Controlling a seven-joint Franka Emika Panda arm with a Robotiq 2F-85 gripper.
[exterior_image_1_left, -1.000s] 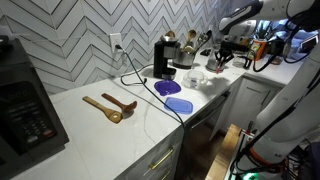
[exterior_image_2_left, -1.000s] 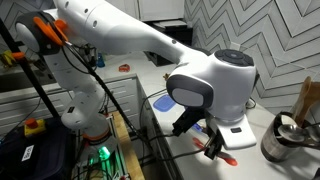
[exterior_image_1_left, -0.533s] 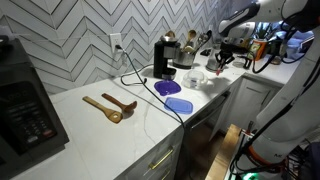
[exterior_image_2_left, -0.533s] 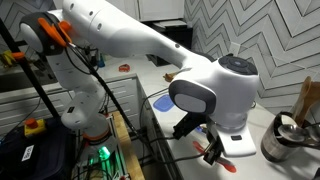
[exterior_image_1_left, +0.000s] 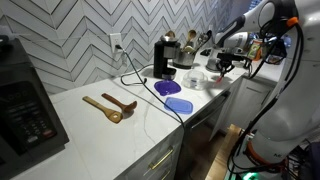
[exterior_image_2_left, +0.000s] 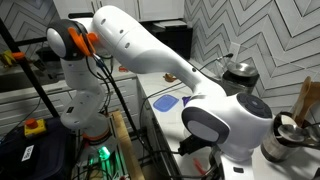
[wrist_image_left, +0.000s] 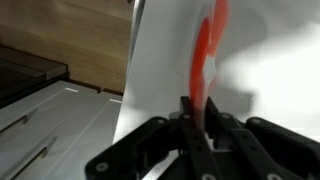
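My gripper (wrist_image_left: 197, 115) is shut on a red utensil (wrist_image_left: 205, 50), whose handle runs up from between the black fingers over the white counter (wrist_image_left: 160, 60). In an exterior view the gripper (exterior_image_1_left: 222, 62) hangs over the far end of the counter, near a clear bowl (exterior_image_1_left: 196, 77) and beyond a black coffee maker (exterior_image_1_left: 162, 58). From the opposite side, the big white wrist (exterior_image_2_left: 232, 125) fills the foreground and the fingers and the utensil show below it.
Two wooden spoons (exterior_image_1_left: 110, 106) lie mid-counter, with a purple lid (exterior_image_1_left: 167, 88) and a blue lid (exterior_image_1_left: 179, 104) beyond them. A black microwave (exterior_image_1_left: 25, 100) stands at the near end. Cables trail across the counter. A metal kettle (exterior_image_2_left: 285, 135) sits beside the wrist.
The arm has swung, carrying the wrist lower and closer to one exterior camera, but the red utensil seen under it earlier is still in that view. The grip has stayed shut.
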